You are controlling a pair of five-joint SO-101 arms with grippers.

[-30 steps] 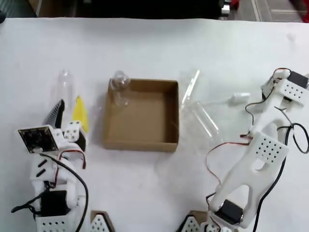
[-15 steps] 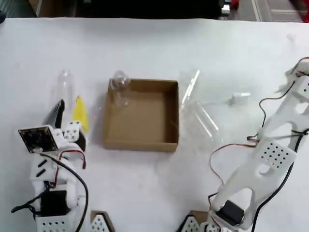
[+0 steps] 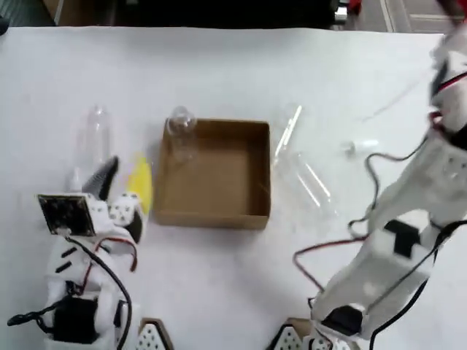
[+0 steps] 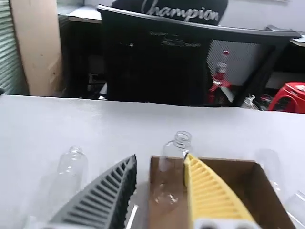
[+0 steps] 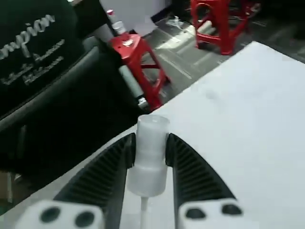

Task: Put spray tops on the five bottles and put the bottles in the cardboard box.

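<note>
The cardboard box (image 3: 211,217) sits mid-bench: brown, square, shallow and open-topped. One clear plastic bottle (image 3: 180,131) stands upright and uncapped at the box's far left corner, apparently just inside the wall. A second bottle (image 3: 95,131), also clear and uncapped, lies on the white bench (image 3: 219,73) left of the box. Right of the box a third bottle (image 3: 312,179) lies on its side, and farther right lies a loose spray top (image 3: 361,147), small and white. The left tool (image 4: 159,160), with one ribbed black finger and one ribbed yellow, is spread fairly wide and holds nothing, low over the bench near the box's left side. The right tool (image 5: 150,143) is up at the bench's right edge, its ribbed black fingers closed narrowly on a white spray top (image 5: 151,167) with a thin tube below it.
</note>
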